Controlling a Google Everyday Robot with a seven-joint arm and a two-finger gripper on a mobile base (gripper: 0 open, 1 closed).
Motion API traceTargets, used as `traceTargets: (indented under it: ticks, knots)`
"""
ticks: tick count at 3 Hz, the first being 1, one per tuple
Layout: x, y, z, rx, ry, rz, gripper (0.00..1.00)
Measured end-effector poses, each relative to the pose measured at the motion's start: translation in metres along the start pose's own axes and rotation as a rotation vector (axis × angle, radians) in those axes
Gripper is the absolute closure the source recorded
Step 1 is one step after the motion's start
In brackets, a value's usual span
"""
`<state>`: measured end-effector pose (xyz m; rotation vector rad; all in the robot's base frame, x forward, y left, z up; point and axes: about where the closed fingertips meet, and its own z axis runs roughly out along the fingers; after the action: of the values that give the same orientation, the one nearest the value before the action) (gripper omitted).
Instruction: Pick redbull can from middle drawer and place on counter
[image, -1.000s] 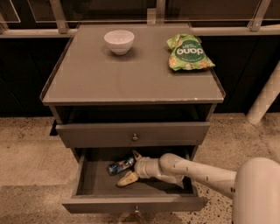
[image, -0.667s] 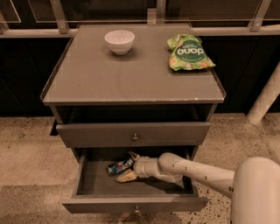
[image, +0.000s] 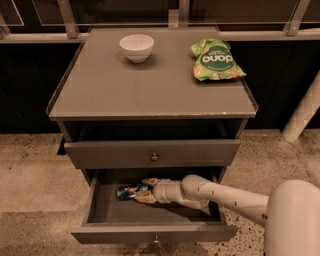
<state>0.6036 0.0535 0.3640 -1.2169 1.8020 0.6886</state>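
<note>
Gripper (image: 146, 190) in middle drawer (image: 150, 233), jaws apart astride right end of redbull can (image: 128, 192), long axis left-right.

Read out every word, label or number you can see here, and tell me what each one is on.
"dang", upside down from this view, on the green snack bag lying on the counter.
Print on the redbull can, in the open middle drawer at the gripper: too blurred to read.
No other text is visible.
</note>
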Motion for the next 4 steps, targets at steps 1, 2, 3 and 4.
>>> traceTargets:
  ticks: [1,2,3,4]
  knots:
    - [0.000,0.000,0.000,0.000,0.000,0.000,0.88]
    - [0.000,0.000,0.000,0.000,0.000,0.000,1.00]
    - [-0.003,0.002,-0.006,0.001,0.000,0.001,1.00]
    - [-0.013,0.005,-0.036,0.027,0.004,-0.006,1.00]
